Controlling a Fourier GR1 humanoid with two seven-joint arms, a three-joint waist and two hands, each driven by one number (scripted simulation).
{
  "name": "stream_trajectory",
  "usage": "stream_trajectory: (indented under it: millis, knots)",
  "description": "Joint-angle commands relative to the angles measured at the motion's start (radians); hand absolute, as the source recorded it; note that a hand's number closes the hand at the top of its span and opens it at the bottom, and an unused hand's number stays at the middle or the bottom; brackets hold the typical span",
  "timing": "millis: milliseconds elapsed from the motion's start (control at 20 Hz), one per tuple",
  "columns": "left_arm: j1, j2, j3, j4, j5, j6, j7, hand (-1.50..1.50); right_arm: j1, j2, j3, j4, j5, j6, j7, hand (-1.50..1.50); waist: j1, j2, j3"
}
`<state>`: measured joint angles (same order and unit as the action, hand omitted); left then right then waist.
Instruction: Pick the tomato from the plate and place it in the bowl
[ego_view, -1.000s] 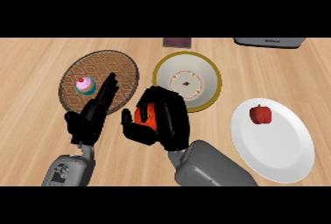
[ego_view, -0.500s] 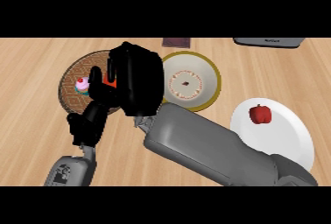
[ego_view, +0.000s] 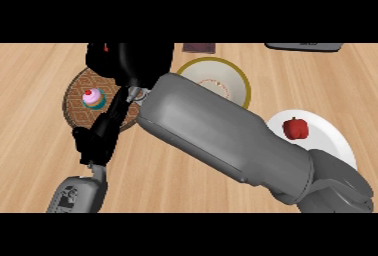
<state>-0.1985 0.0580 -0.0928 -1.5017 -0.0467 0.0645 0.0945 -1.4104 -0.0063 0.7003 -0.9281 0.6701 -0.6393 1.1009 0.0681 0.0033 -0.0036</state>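
A: Where is the tomato (ego_view: 295, 128)?
B: In the right hand, upper left.
A: And the hands?
B: Right hand (ego_view: 131, 61) upper left, holding the tomato, fingers unreadable; left hand (ego_view: 100, 135) lies straight-fingered, farther off.

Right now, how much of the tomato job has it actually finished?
Only the picking looks done: the tomato is in the right hand, and the bowl holds none. The right hand is raised far left, holding the tomato. Only placing remains.
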Motion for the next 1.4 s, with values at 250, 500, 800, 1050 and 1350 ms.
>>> stream_trajectory:
  millis: [250, 500, 800, 1050, 1350]
  knots:
    - [0.006, -0.006, 0.010, -0.018, -0.008, 0.019, -0.009, 0.00, -0.048, 0.006, 0.008, 0.264, -0.008, 0.087, 0.049, 1.50, -0.034, 0.002, 0.002]
    - [0.031, 0.007, 0.032, 0.003, 0.004, 0.008, -0.033, 0.00, 0.035, 0.006, 0.024, 0.348, 0.001, 0.009, 0.011, 1.50, -0.040, 0.002, 0.002]
    - [0.008, 0.000, 0.046, 0.024, 0.023, -0.005, -0.033, 0.00, 0.104, 0.006, -0.024, 0.496, 0.005, -0.047, -0.142, 1.50, -0.040, 0.006, 0.003]
    - [-0.004, -0.005, 0.035, -0.030, -0.002, 0.024, 0.036, 0.00, 0.180, -0.018, -0.105, 0.550, -0.025, -0.082, -0.263, 1.50, -0.051, 0.003, 0.004]
    - [0.030, 0.010, 0.041, -0.032, 0.022, -0.015, -0.011, 0.00, 0.283, -0.028, -0.279, 0.514, -0.226, -0.046, -0.502, -1.50, -0.036, 0.013, 0.005]
